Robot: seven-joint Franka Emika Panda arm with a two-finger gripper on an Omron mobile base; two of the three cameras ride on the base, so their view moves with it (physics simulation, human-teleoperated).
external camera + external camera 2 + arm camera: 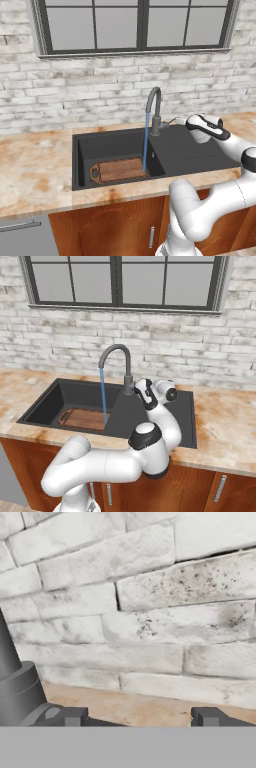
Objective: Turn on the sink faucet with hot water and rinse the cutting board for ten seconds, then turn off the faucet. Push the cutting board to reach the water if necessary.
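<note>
The grey gooseneck faucet stands behind the dark sink. A thin blue stream of water falls from its spout onto the right end of the brown cutting board, which lies flat in the basin. My gripper is just right of the faucet base, by the thin side lever. It is open, its fingertips wide apart with nothing between them.
The ribbed drainboard lies under my hand. A white brick wall and a window rise close behind the faucet. Marble counter flanks the sink on both sides.
</note>
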